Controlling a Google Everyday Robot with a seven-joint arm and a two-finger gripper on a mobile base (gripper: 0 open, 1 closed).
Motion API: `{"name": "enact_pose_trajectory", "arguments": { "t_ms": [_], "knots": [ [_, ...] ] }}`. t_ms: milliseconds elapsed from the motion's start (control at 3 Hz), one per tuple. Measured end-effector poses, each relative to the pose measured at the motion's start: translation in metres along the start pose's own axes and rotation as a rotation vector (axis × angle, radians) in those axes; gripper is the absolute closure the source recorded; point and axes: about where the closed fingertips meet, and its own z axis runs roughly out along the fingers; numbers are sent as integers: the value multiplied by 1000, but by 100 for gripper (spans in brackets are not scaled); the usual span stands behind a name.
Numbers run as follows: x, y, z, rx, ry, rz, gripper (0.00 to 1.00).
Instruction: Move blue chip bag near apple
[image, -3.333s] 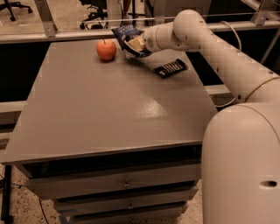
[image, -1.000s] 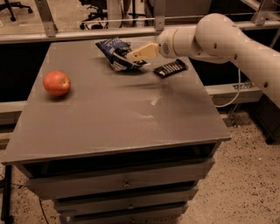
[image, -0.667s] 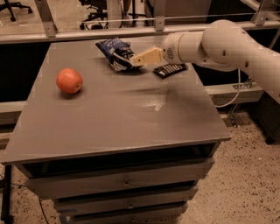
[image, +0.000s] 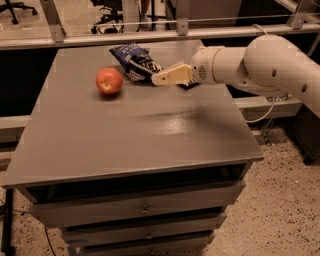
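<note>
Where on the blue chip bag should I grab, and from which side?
Probably take the blue chip bag by its crumpled near-right edge, coming from the picture's right, where the gripper sits. The bag lies low on the table, so that crinkle offers a pinch; the apple crowds its left.

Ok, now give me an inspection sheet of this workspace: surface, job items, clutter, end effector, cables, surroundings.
Surface: grey table, glare patch right of centre, drawers beneath.
Job's things: apple sits at back left; bag lies close behind and to its right, near the back edge.
Clutter: black bar, mostly hidden behind the end effector.
Grippers: end effector is low over the back of the table, pointing left at the bag's right edge; contact unclear.
Cables: one cable hangs below the arm on the right.
Surroundings: rail behind the table, office chair beyond, speckled floor.
</note>
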Motion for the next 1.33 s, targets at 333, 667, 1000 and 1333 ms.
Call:
{"name": "enact_pose_trajectory", "arguments": {
  "t_ms": [333, 667, 1000, 1333],
  "knots": [
    [5, 21, -9, -41, 0, -1, 0],
    [9, 39, -16, -70, 5, -4, 0],
    [15, 67, -29, -115, 22, -6, 0],
    [15, 67, -29, -115, 21, -6, 0]
  ]
}}
